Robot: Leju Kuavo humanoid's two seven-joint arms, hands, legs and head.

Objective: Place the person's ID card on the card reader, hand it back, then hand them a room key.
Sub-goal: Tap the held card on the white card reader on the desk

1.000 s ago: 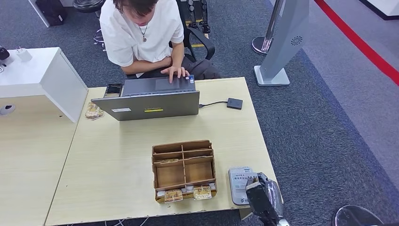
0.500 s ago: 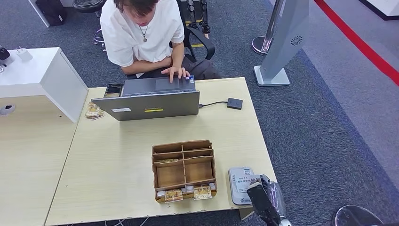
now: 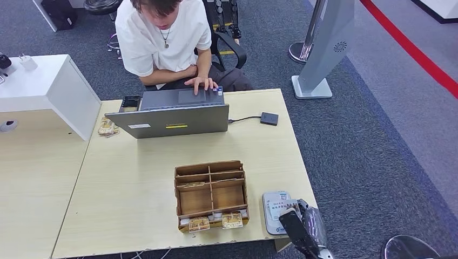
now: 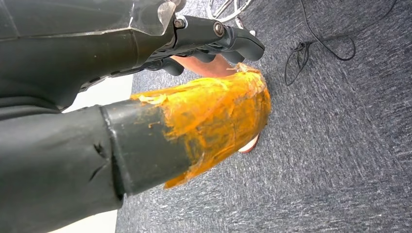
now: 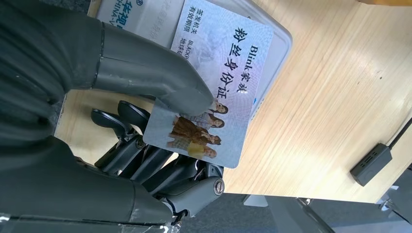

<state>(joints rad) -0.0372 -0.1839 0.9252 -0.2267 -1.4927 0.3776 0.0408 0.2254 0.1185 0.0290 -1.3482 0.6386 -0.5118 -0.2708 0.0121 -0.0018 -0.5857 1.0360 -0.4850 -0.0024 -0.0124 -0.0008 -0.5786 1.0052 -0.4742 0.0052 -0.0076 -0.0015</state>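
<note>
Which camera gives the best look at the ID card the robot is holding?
The right wrist view: the ID card is close up, print and photo readable, pinched by the right hand over the card reader. The head view shows it small. The left wrist view faces carpet.

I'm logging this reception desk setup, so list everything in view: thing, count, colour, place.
ID card: one, pale blue with a photo, over the card reader.
Card reader: one, light grey, table's near right corner.
Divided box: one, brown cardboard, near table edge; cards in its front slots.
Laptop: one, grey, far side of table.
Small hub: one, black, cabled to the laptop.
Table: one, light wood.
Person: one, white shirt, seated behind the laptop.
Right hand: dark grey, pinches the ID card.
Left hand: dark, hanging above carpet.
</note>
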